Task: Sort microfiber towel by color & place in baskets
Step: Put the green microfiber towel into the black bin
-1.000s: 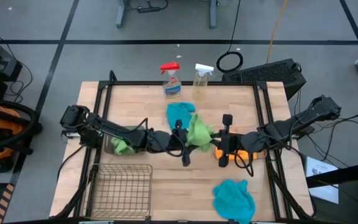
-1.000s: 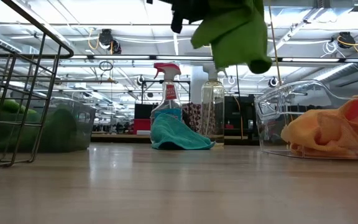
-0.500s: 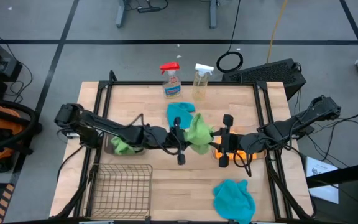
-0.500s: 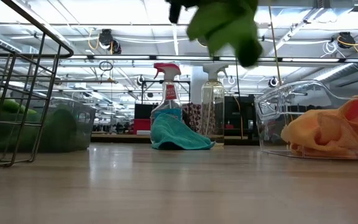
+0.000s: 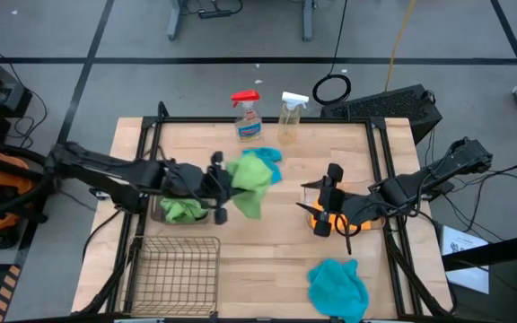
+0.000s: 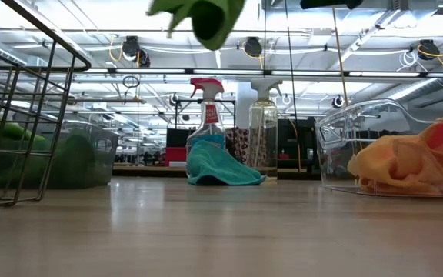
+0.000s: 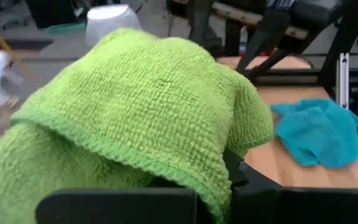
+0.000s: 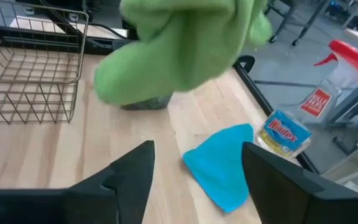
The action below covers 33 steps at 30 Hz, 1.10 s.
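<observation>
**Green towel in the air, short of the grey tub**

We carry a green towel [image 5: 248, 180] in our left tool [image 5: 219, 182], clamped on the cloth and lifted well clear of the surface [image 5: 267, 260]; in the low view the cloth hangs high above the wood. It sits just right of the smoky grey tub [image 5: 184, 210], at about 9 o'clock from the surface's middle, where a second green towel [image 5: 181, 212] already lies. The wire basket [image 5: 173, 274] stands at 7 o'clock and looks bare of cloths.

One teal towel [image 5: 268, 154] lies at 12 o'clock, just in front of the red-capped spray bottle [image 5: 247, 115], with the clear spray bottle [image 5: 290, 117] just beside it. The other teal towel [image 5: 337, 285] lies at 5 o'clock near the front edge. The orange cloth [image 6: 406, 165] rests in the clear tub [image 6: 383, 146] at 3 o'clock.

Our right tool [image 5: 335, 213] hovers over that clear tub with its fingers spread and nothing between them.

As we judge it, the risk is in the drop. The towel hangs loose on one side of the tool, so releasing before it is fully over the tub could leave it draped on the rim or on the surface. A trailing corner could also catch the tub's wall or the wire basket. If the weave clings to the fingers, pulling away could drag the cloth back out.
</observation>
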Tool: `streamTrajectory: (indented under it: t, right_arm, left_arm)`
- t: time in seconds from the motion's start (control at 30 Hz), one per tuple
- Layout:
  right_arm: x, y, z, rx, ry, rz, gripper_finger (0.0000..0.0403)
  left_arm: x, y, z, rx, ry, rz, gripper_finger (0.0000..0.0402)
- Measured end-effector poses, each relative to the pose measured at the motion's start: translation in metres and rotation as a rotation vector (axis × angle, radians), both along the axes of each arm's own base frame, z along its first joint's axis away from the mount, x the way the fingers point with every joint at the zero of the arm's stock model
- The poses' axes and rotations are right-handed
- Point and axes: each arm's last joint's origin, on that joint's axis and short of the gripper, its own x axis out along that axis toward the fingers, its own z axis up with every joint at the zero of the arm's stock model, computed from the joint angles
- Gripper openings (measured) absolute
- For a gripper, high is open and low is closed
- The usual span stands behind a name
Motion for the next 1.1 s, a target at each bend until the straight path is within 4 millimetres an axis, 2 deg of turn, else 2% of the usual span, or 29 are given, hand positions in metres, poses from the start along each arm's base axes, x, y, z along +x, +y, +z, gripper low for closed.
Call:
streamTrajectory:
  t: [0.17,0.33,0.63,0.77,1.1]
  right_arm:
    - [0.007,0.003,-0.007,0.028,0.012,-0.016,0.0235]
    - [0.019,0.01,-0.022,0.009,0.058,-0.017,0.0235]
    - [0.044,0.021,-0.043,-0.018,0.058,0.001,0.0235]
    - [0.053,0.025,-0.051,-0.026,0.055,0.005,0.0235]
    - [0.062,0.03,-0.06,-0.034,0.052,0.012,0.0235]
  left_arm:
    - [-0.032,0.003,0.012,-0.006,0.047,0.037,0.0007]
    - [-0.067,0.004,0.02,-0.088,0.083,0.055,0.0007]
    - [-0.124,0.005,0.017,-0.123,0.252,0.091,0.0007]
    - [-0.138,0.006,0.01,-0.128,0.375,0.051,0.0007]
    - [-0.151,0.01,-0.003,-0.008,0.587,-0.002,0.0008]
